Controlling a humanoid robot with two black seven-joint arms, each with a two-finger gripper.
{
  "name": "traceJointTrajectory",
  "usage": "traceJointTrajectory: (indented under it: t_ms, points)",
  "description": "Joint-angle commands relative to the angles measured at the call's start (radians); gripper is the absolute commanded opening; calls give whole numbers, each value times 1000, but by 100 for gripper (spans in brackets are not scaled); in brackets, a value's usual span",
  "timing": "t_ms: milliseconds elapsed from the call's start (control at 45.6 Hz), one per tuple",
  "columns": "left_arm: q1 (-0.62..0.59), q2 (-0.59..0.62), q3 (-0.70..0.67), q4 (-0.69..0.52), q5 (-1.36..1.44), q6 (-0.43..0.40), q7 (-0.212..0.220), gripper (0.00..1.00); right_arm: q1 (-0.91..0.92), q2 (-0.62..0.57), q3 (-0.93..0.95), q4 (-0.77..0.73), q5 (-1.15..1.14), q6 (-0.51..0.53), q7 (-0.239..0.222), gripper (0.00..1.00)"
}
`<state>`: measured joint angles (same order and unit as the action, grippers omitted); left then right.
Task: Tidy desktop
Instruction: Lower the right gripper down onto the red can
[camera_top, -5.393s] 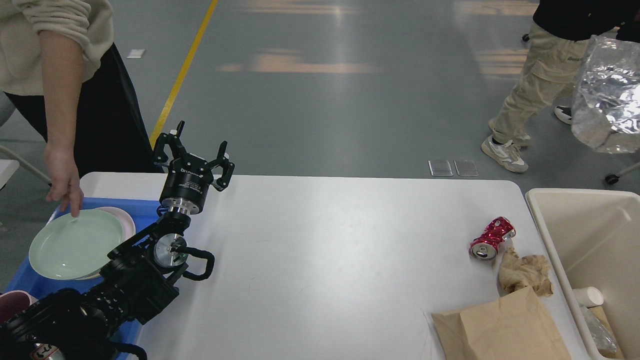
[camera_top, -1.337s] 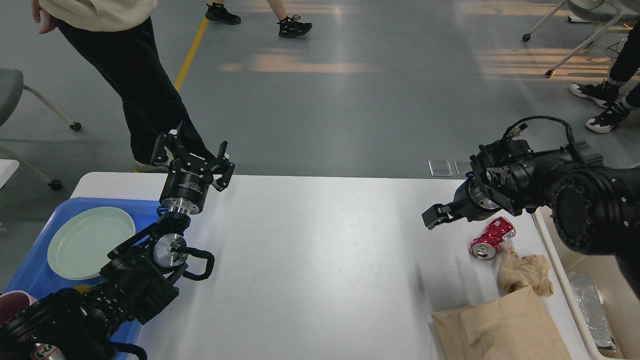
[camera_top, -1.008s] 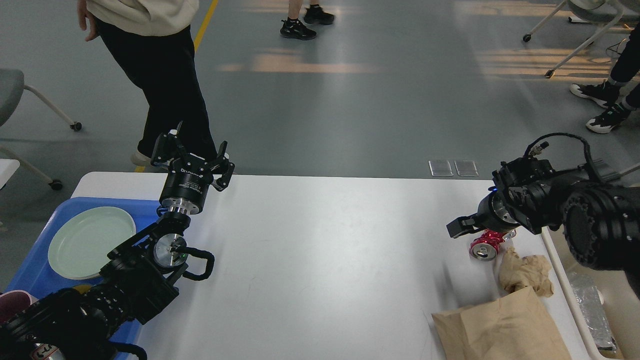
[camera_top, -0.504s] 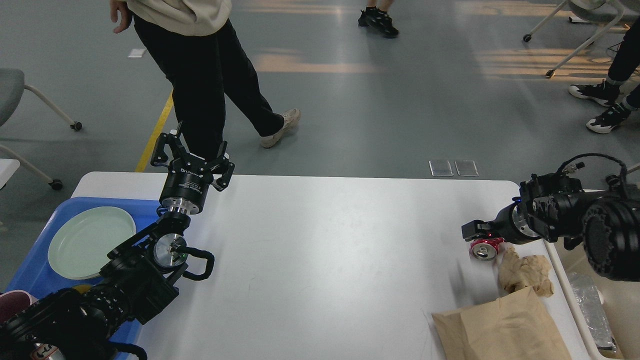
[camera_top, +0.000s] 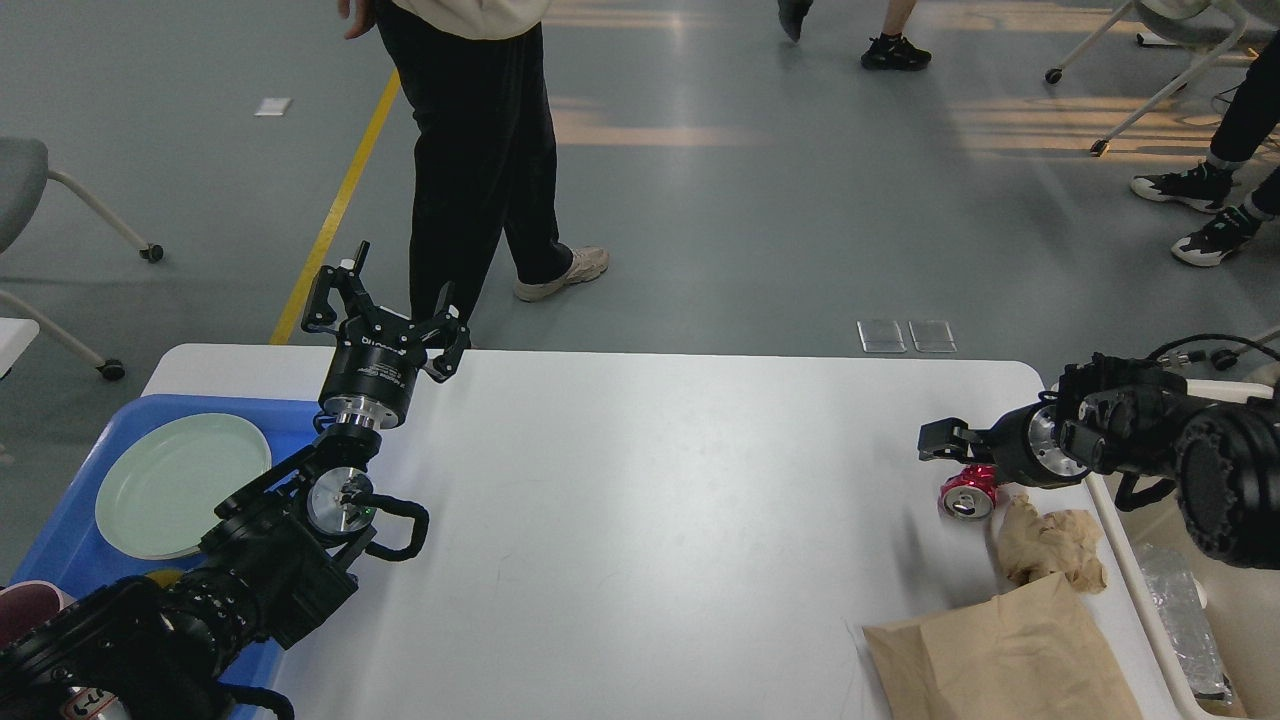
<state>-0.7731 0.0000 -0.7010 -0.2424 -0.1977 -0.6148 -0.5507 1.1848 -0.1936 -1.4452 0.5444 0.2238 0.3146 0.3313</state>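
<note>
The white desktop (camera_top: 650, 500) fills the lower part of the view. At its right side lie a crushed red can (camera_top: 966, 497), a crumpled brown paper (camera_top: 1050, 545) and a flat brown paper bag (camera_top: 1000, 660). My right gripper (camera_top: 945, 442) reaches in from the right, low over the can's far end, and hides part of it. It is seen side-on, so its fingers cannot be told apart. My left gripper (camera_top: 385, 312) points level out over the table's far left edge, open and empty.
A blue tray (camera_top: 290, 425) at the left holds a pale green plate (camera_top: 180, 485) and a pink cup (camera_top: 25, 605). A cream bin (camera_top: 1130, 590) at the right edge holds a plastic bottle (camera_top: 1180, 620). A person (camera_top: 480, 150) stands behind the table's far edge.
My right arm came in from the right and dropped from above the table down onto the red can. The person behind the table walked to the right. My left arm has not moved.
</note>
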Motion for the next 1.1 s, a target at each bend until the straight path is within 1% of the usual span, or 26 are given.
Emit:
traceJointTrajectory:
  t_ms: [0,197,526,965,1074]
  points:
    - [0,0,0,0,0,0,0,96,-27,-15,15,0,26,-69,0,94]
    - [0,0,0,0,1,0,0,96,-65,-36,45,0,121,-120,0,95]
    - [0,0,0,0,1,1,0,96,-120,-41,52,2,118,-121,0,95]
    - [0,0,0,0,0,0,0,96,-126,-33,55,0,118,-123,2,95]
    - [0,0,0,0,0,0,0,96,-128,-30,58,-1,120,-141,2,95]
